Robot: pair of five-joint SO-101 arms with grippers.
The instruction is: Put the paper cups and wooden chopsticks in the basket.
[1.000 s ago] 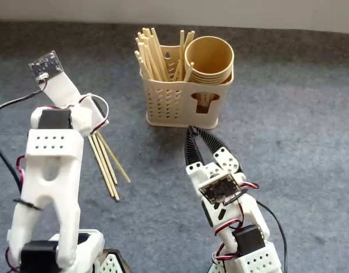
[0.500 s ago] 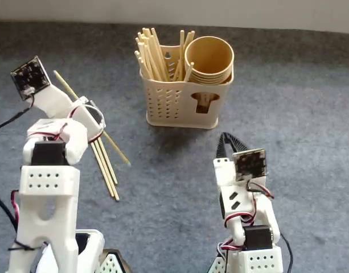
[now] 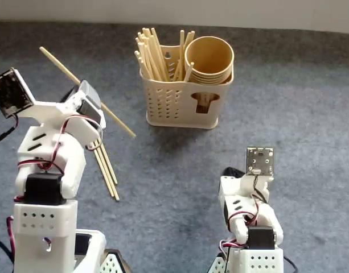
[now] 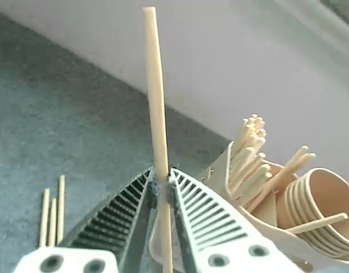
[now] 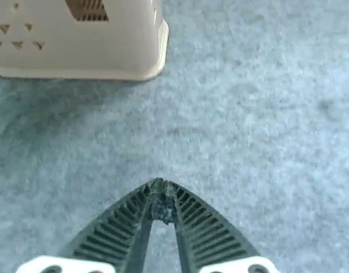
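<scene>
Left of the basket [image 3: 174, 105] and clear of the table [image 3: 311, 114], the left hand [image 4: 161, 183] pinches one slanted chopstick [image 4: 154, 85] at a single point, so it may pivot, snag the crowded chopstick bundle [image 3: 154, 54] and drop outside.

Soft, even light covers the bench [image 3: 311, 114]. The basket [image 3: 183, 102] throws a faint, soft-edged shadow on its side facing the arms, darkest at its base. Behind the basket the wall [image 4: 248, 57] is the brightest area, and the chopstick [image 4: 156, 102] in the left claw [image 4: 163, 182] stands pale and evenly lit against it.
</scene>
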